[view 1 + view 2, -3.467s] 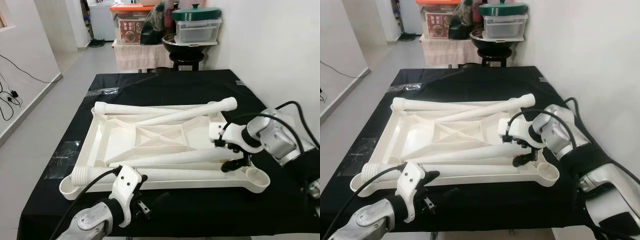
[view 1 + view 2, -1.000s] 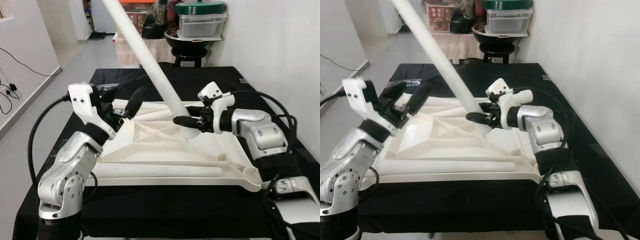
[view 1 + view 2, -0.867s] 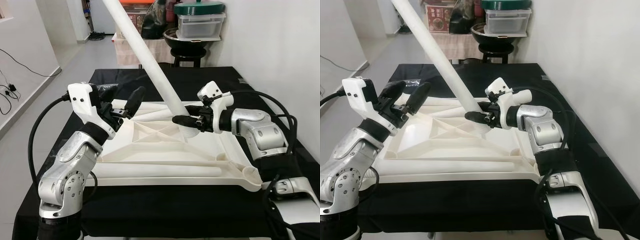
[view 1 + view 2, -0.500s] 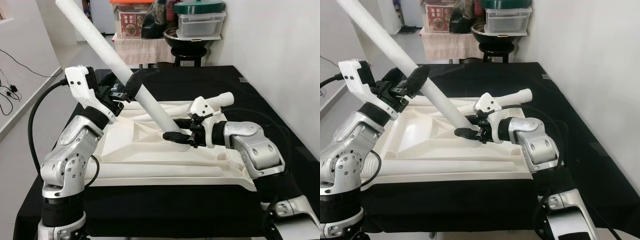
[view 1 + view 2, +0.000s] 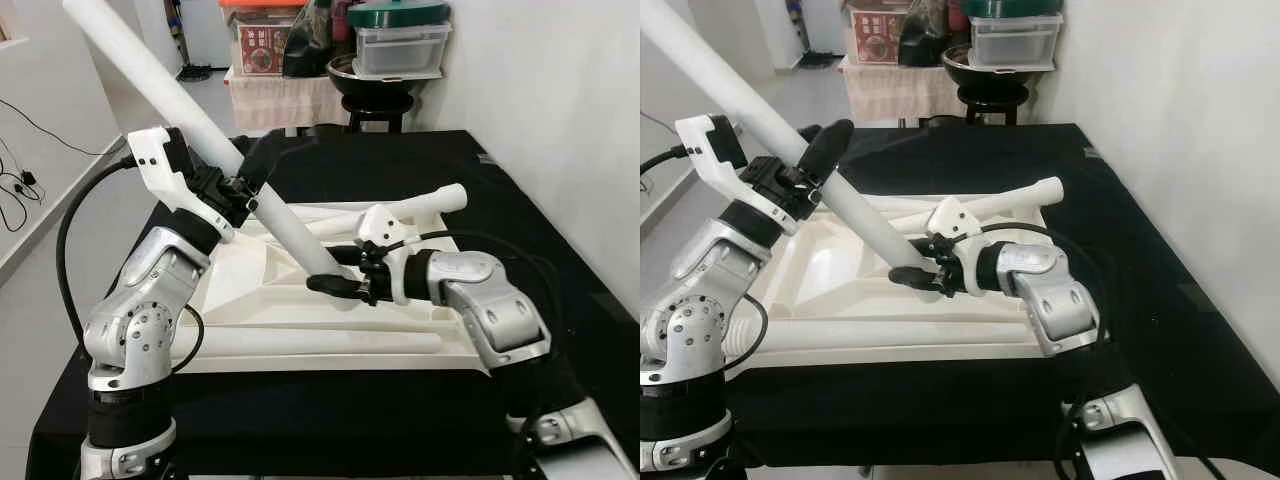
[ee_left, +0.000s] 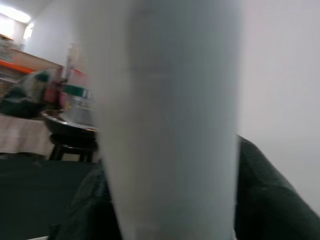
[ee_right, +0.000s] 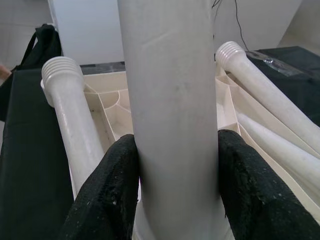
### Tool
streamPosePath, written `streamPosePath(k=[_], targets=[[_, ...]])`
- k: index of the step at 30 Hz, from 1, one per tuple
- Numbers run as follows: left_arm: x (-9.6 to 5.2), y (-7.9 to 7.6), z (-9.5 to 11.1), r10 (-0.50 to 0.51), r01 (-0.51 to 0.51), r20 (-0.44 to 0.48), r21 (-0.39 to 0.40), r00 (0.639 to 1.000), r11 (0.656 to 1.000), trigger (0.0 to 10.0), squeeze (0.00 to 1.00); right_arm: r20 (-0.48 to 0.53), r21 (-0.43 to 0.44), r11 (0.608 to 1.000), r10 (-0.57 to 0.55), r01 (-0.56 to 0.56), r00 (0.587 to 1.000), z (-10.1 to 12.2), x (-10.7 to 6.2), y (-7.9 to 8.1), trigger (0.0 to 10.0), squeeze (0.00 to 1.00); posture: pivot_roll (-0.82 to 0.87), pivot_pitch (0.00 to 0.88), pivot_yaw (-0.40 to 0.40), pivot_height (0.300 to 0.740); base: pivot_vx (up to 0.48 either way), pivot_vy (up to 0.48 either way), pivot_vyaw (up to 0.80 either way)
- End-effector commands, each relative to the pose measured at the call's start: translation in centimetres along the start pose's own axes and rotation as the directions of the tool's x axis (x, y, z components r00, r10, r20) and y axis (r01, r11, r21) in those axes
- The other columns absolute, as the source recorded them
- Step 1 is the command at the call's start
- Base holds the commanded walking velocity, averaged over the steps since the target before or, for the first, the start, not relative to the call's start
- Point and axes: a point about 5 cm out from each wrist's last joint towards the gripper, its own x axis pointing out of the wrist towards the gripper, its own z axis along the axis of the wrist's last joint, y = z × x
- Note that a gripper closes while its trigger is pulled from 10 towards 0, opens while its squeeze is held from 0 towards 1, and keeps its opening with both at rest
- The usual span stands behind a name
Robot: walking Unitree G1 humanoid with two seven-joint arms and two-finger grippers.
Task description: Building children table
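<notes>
The right gripper (image 5: 340,287) is closed around the lower end of a white table leg (image 5: 190,123), and the left gripper (image 5: 243,190) clamps the same leg higher up, so it slants up over the inverted tabletop (image 5: 270,290) on the black table (image 5: 520,210). I judge the work is at its beginning: no leg stands in a corner socket. I count four legs, three lying on the tabletop.

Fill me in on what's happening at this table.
The robot is putting together a white plastic children's table. The tabletop lies upside down on a black cloth. Both grippers hold one table leg, tilted: the right gripper near its lower end over the tabletop, the left gripper higher up. Other legs lie loose on the tabletop.
</notes>
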Motion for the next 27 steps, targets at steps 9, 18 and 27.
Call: streamPosePath(k=[9, 18, 27], targets=[[-0.1, -2.4, -0.9, -0.291, 0.292, -0.125, -0.008, 0.949, 0.956, 0.0, 0.00, 0.169, 0.167, 0.985, -0.073, 0.044, 0.983, 0.3, 2.1, 0.8, 10.0, 1.00, -0.03, 0.000, 0.040, 0.740, 0.000, 0.000, 0.00], [0.9, -3.4, -1.6, -0.440, 0.444, -0.214, -0.032, 0.872, 0.895, 0.0, 0.00, 0.211, 0.160, 0.987, -0.060, 0.026, 0.976, 1.2, 4.2, 2.4, 10.0, 1.00, -0.04, 0.000, 0.045, 0.740, 0.000, 0.000, 0.00], [2.2, -4.7, -1.8, -0.546, 0.573, -0.277, 0.017, 0.790, 0.820, 0.0, 0.00, 0.123, 0.078, 0.996, 0.027, -0.037, 0.992, 0.7, 5.6, 3.6, 10.0, 0.00, -0.03, 0.000, 0.041, 0.740, 0.000, 0.000, 0.00]])
